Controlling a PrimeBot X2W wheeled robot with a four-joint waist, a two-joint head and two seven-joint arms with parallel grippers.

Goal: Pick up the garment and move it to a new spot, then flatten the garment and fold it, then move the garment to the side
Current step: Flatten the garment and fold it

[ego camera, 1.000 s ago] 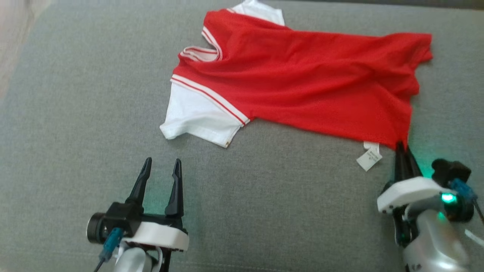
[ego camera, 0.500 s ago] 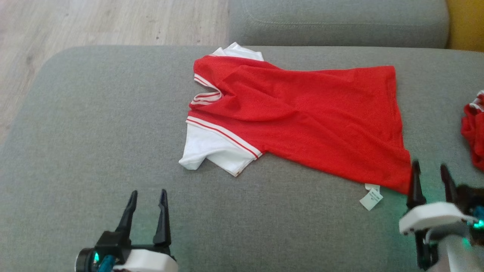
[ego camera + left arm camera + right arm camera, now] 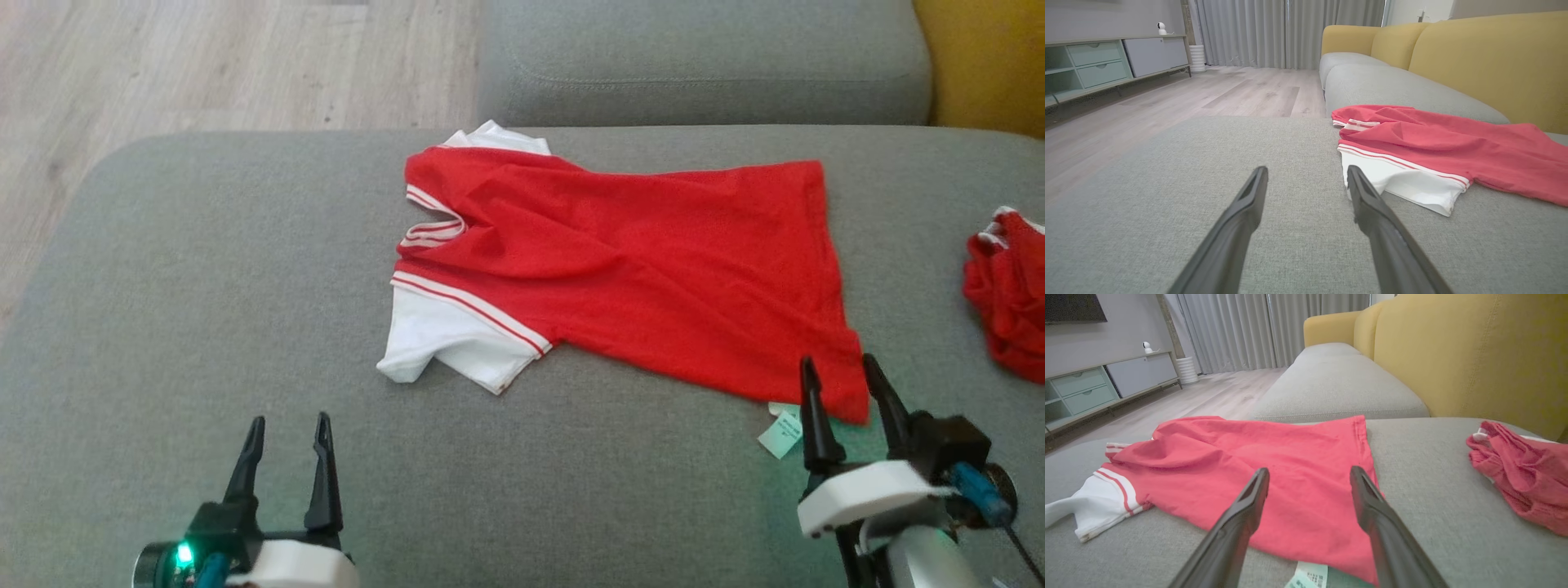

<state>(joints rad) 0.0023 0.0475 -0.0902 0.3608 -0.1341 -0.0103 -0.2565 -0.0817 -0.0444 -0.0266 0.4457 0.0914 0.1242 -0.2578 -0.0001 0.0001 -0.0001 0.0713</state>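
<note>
The garment [image 3: 637,269] is a red T-shirt with white sleeves and striped trim, spread on the grey sofa cushion [image 3: 163,310], neck to the left, hem to the right. A paper tag [image 3: 780,431] sticks out under its near hem corner. My right gripper [image 3: 841,371] stands open at that corner, holding nothing; in its wrist view the fingers [image 3: 1249,506] straddle the red cloth [image 3: 1274,465]. Near the cushion's front stands my left gripper [image 3: 287,429], open and empty. In its wrist view the shirt's white sleeve [image 3: 1404,183] lies just right of the fingertips.
A second crumpled red garment [image 3: 1008,298] lies at the right edge of the cushion. Another grey cushion [image 3: 702,65] and a yellow backrest [image 3: 980,57] sit behind. Wooden floor [image 3: 204,65] lies beyond the far left edge.
My right gripper has opened and let go of the shirt's near hem corner, which now lies flat. The camera has pulled back, so the whole picture has shifted.
</note>
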